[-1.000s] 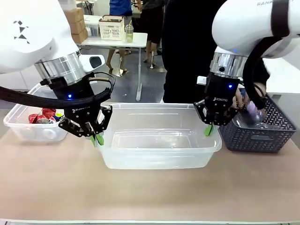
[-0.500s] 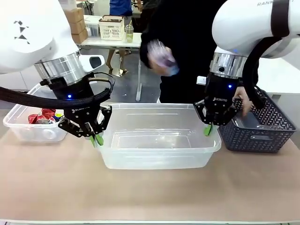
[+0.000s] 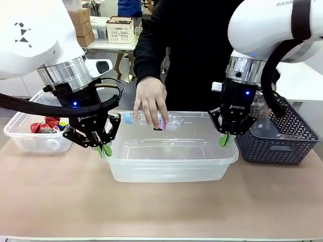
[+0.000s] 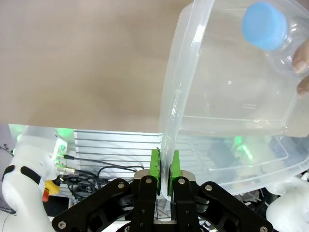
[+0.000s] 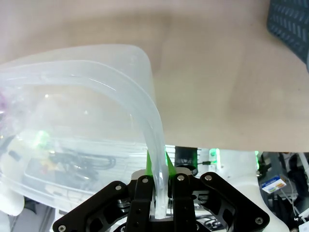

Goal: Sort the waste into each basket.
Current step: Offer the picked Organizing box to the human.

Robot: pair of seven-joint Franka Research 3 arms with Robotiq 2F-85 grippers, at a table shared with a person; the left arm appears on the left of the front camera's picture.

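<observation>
A person's hand (image 3: 150,101) lowers a clear plastic bottle (image 3: 174,121) with a pale blue cap (image 4: 263,19) into the large clear tub (image 3: 166,169) at mid-table. My left gripper (image 3: 104,148) is shut on that tub's left rim, its green pads (image 4: 155,164) pinching the wall (image 4: 193,87). My right gripper (image 3: 224,139) is shut on the tub's right rim (image 5: 152,125). A smaller clear tub (image 3: 28,143) at the far left holds crushed red cans (image 3: 48,124).
A dark blue-grey lattice basket (image 3: 280,146) stands at the right, just beyond my right gripper, with its corner (image 5: 292,24) showing in the right wrist view. The person stands close behind the large tub. Bare table lies in front of the tubs.
The person's hand carried a bottle from the dark basket, up across the middle, and down into the large tub. Both grippers stayed on the tub's rims.
</observation>
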